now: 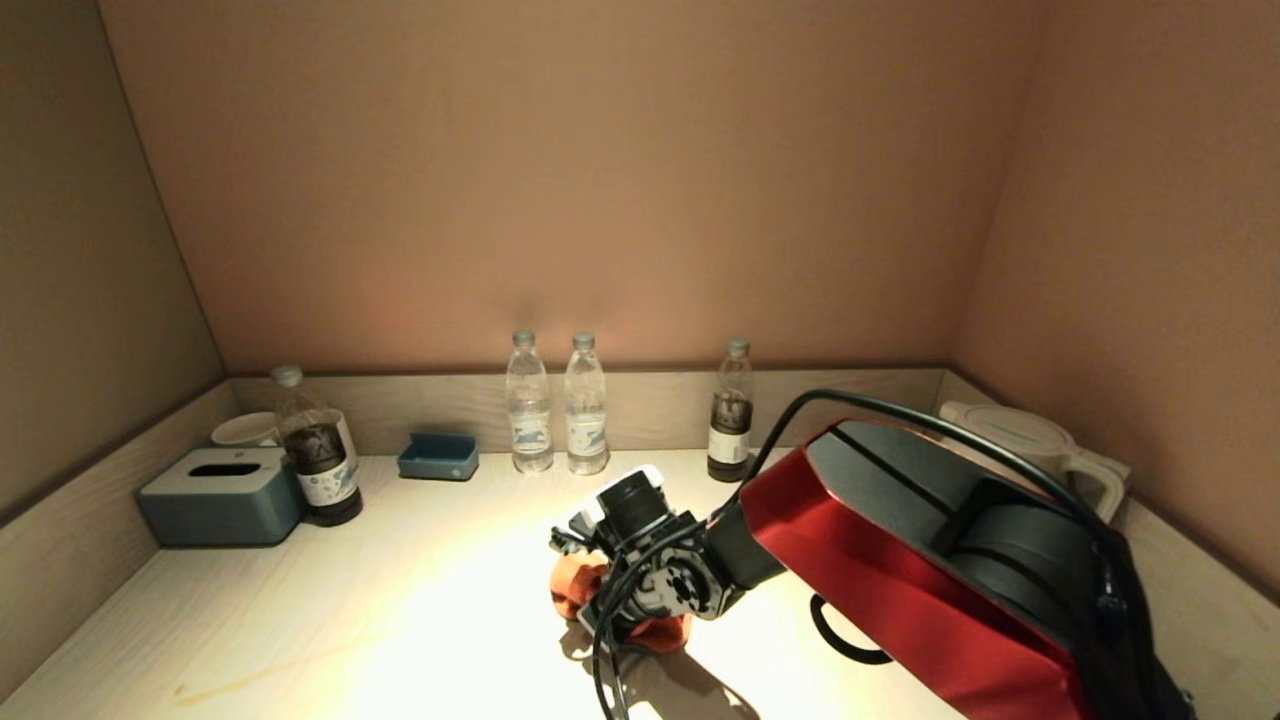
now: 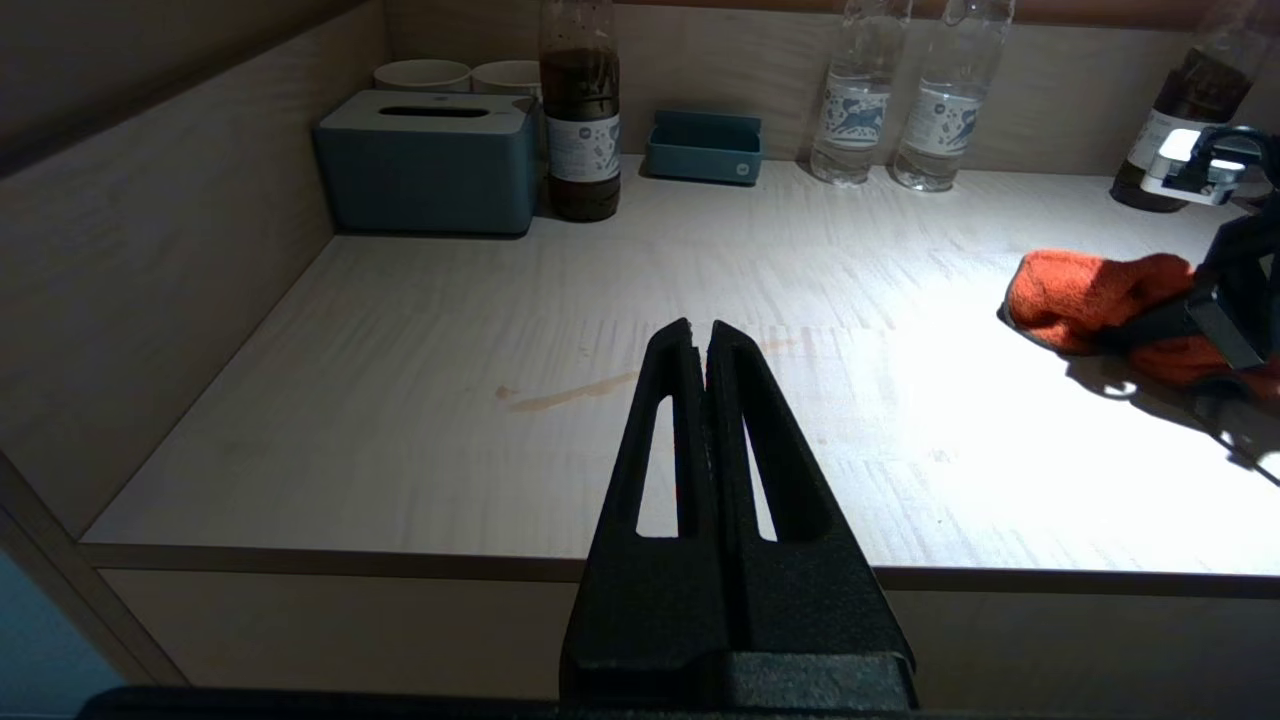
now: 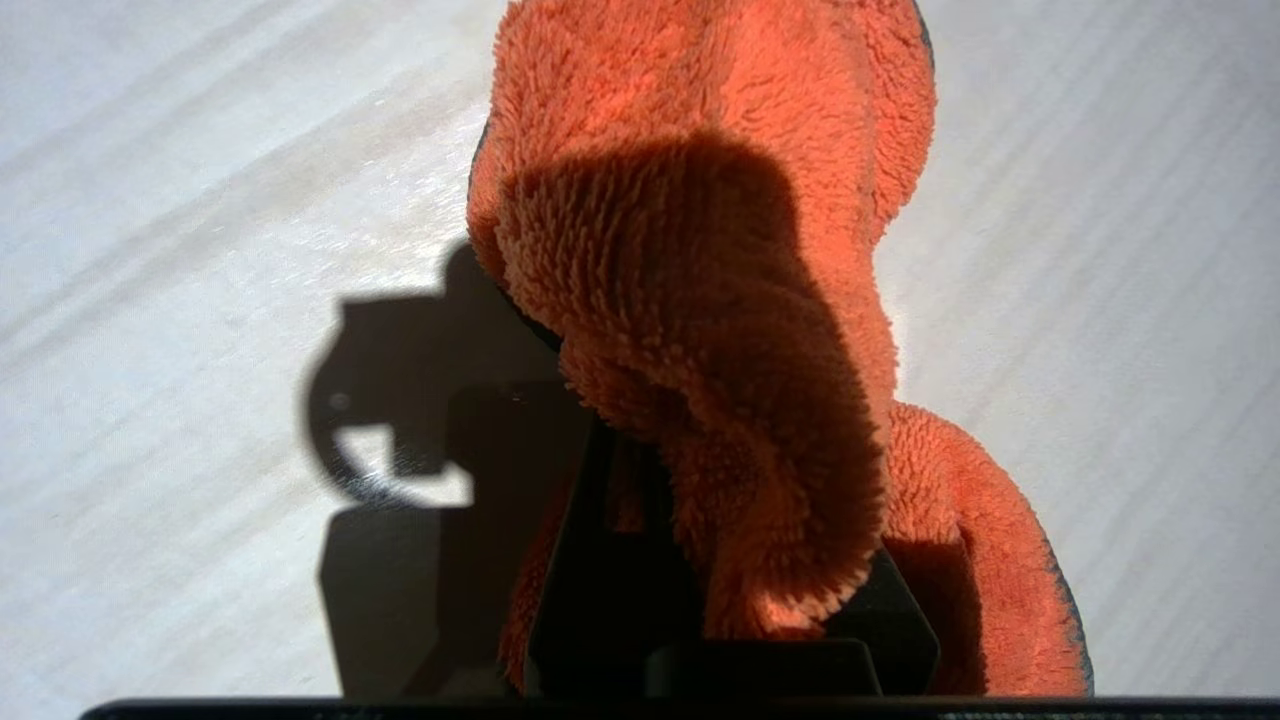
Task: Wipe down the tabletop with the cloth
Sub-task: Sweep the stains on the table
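An orange fluffy cloth (image 1: 572, 586) lies bunched on the pale wooden tabletop (image 1: 400, 600), a little right of centre. My right gripper (image 1: 625, 612) points down onto it and is shut on it. In the right wrist view the cloth (image 3: 700, 250) drapes over the black fingers (image 3: 600, 560) and hides their tips. The cloth also shows in the left wrist view (image 2: 1090, 290). A thin brown stain (image 2: 570, 392) streaks the tabletop to the left of the cloth. My left gripper (image 2: 700, 335) is shut and empty, parked off the table's front edge, out of the head view.
Along the back wall stand a blue tissue box (image 1: 220, 495), cups (image 1: 243, 428), a dark bottle (image 1: 318, 460), a small blue tray (image 1: 438, 456), two water bottles (image 1: 529, 402), another dark bottle (image 1: 732, 410) and a white kettle (image 1: 1030, 440). Raised wooden walls close three sides.
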### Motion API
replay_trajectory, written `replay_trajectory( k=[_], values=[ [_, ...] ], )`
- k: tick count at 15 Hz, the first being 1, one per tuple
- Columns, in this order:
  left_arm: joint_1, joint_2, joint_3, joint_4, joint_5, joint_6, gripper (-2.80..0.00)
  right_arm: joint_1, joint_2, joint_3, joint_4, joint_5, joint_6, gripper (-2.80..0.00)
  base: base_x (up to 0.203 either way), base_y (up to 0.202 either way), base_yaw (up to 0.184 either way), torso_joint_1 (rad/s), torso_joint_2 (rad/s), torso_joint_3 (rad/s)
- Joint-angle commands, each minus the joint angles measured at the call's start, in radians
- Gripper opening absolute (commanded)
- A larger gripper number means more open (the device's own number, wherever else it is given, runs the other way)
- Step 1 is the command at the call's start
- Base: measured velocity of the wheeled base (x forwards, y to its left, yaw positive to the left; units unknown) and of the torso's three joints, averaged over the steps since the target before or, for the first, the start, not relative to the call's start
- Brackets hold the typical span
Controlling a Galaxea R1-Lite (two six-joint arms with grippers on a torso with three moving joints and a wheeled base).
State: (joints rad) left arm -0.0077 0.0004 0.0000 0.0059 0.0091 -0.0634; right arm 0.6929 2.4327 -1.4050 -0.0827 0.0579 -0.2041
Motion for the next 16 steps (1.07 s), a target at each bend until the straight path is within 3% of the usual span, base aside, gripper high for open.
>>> replay_trajectory(
  k=[1, 11, 13, 16],
  values=[
    [0.000, 0.000, 0.000, 0.000, 0.000, -0.001, -2.80, 0.043, -0.091, 0.073, -0.050, 0.009, 0.019, -2.80, 0.000, 0.000, 0.000, 0.000, 0.00, 0.000],
    [0.000, 0.000, 0.000, 0.000, 0.000, -0.001, -2.80, 0.032, -0.194, 0.068, -0.046, 0.012, 0.105, -2.80, 0.000, 0.000, 0.000, 0.000, 0.00, 0.000],
    [0.000, 0.000, 0.000, 0.000, 0.000, -0.001, -2.80, 0.008, -0.182, 0.067, -0.030, 0.002, 0.203, -2.80, 0.000, 0.000, 0.000, 0.000, 0.00, 0.000],
    [0.000, 0.000, 0.000, 0.000, 0.000, -0.001, -2.80, -0.009, -0.179, 0.047, 0.023, -0.009, 0.272, -2.80, 0.000, 0.000, 0.000, 0.000, 0.00, 0.000]
  ],
)
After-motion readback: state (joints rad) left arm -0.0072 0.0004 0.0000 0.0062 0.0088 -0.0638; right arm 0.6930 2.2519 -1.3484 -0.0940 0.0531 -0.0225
